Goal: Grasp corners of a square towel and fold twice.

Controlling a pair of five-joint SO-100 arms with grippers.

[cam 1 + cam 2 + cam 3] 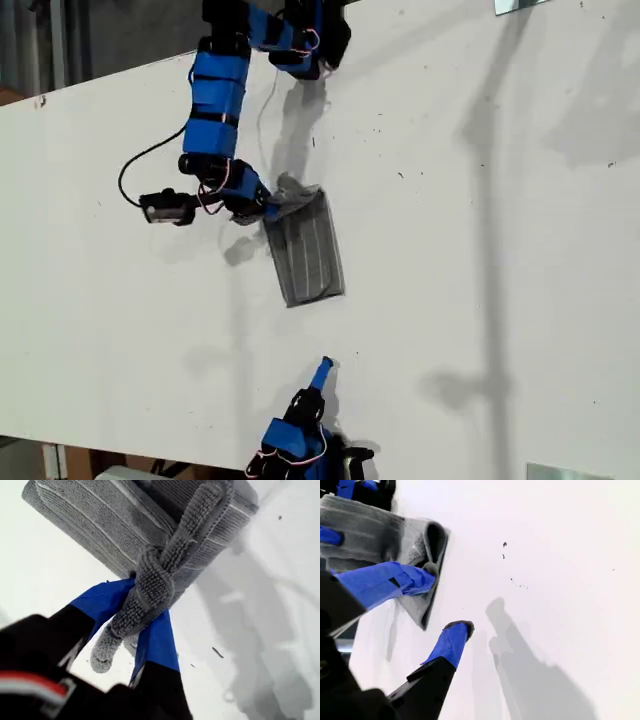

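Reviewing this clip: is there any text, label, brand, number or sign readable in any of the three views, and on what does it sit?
None: no readable text shows in any view.
The towel carries only pale stripes, no tag or print.
My first gripper and my second gripper show plain blue tape and black parts, unmarked.
The white table bears only dark specks and shadows, not characters.

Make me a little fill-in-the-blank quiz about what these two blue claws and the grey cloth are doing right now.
1. My first gripper is shut on a bunched bit of the ____.
2. My second gripper holds nothing; its jaws are ____.
3. The towel is grey with thin pale ____.
4. The table under it is ____ in colour.

Missing words: towel; open; stripes; white
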